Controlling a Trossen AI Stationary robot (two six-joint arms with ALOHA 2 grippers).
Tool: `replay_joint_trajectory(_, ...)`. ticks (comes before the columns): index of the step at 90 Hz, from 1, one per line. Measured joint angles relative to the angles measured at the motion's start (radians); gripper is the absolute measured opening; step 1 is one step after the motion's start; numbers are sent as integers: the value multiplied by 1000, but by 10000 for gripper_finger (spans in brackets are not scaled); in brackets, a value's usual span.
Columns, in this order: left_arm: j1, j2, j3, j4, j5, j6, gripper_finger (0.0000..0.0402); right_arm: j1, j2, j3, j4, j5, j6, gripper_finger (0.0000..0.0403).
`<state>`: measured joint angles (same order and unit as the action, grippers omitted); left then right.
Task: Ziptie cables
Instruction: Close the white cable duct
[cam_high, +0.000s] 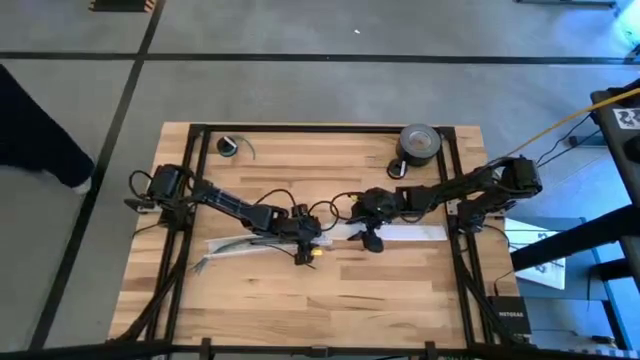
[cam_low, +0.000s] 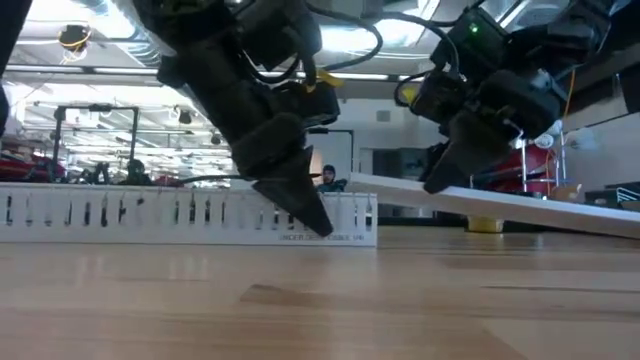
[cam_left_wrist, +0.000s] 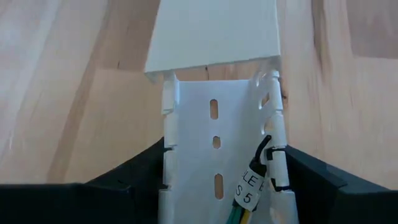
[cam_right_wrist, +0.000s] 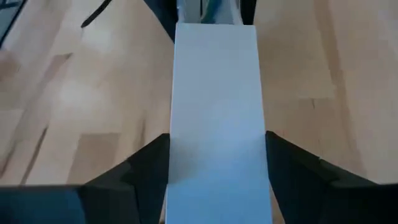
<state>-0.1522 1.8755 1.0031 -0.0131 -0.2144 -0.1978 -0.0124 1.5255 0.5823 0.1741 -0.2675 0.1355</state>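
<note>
The cables (cam_left_wrist: 244, 211), thin green and yellow wires with a printed white tag, lie inside the slotted white plastic duct (cam_left_wrist: 214, 143) that the left gripper (cam_left_wrist: 217, 186) clamps mid-table. The right gripper (cam_right_wrist: 217, 180) grips a smooth flat white cover strip (cam_right_wrist: 216, 112), tilted, its end meeting the duct's.

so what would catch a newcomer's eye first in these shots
Probably the two dark arms meeting at the table's middle. There the left pincer grips a white slotted duct with labelled wires lying in it. The right pincer holds a flat white cover strip whose far end nearly meets the duct. After that, the grey tape roll at the table's far right corner stands out.
</note>
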Motion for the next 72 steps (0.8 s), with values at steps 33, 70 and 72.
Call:
replay_joint_trajectory(33,2,0,0,24,8,-27,233,66,33,16,9,51,13,215)
replay_joint_trajectory(70,3,0,0,24,-1,-28,233,86,55,49,-39,101,-44,215)
replay_joint_trajectory(72,3,0,0,24,-1,-28,233,86,55,49,-42,101,-49,215)
